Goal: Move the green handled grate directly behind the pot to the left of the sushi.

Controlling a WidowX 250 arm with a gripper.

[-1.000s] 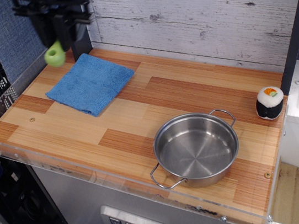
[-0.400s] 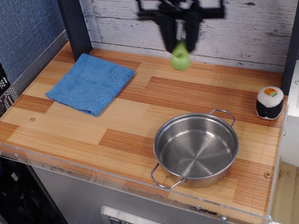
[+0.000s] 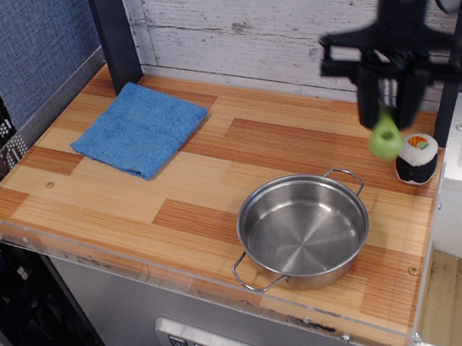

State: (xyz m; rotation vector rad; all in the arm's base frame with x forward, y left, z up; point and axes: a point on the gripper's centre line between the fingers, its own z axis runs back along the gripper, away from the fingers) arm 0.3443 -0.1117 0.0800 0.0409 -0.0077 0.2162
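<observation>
My gripper (image 3: pixel 391 107) is at the right rear of the counter, shut on the green handled grate (image 3: pixel 385 139). Only its lime-green handle shows, hanging down below the fingers; the slotted head is hidden between them. The grate hangs above the wood, just left of the sushi (image 3: pixel 417 158), which sits at the right edge by the dark post. The pot (image 3: pixel 304 229), shiny steel with two wire loop handles, stands in front of and left of the grate, empty.
A folded blue cloth (image 3: pixel 140 126) lies at the rear left. A white plank wall (image 3: pixel 278 20) backs the counter. A clear acrylic lip (image 3: pixel 141 267) runs along the front edge. A dark post (image 3: pixel 113 34) stands at the rear left corner.
My gripper has carried the grate from the rear left corner, past the middle rear, to the right rear beside the sushi, and lower. Pot, cloth and sushi have not moved.
</observation>
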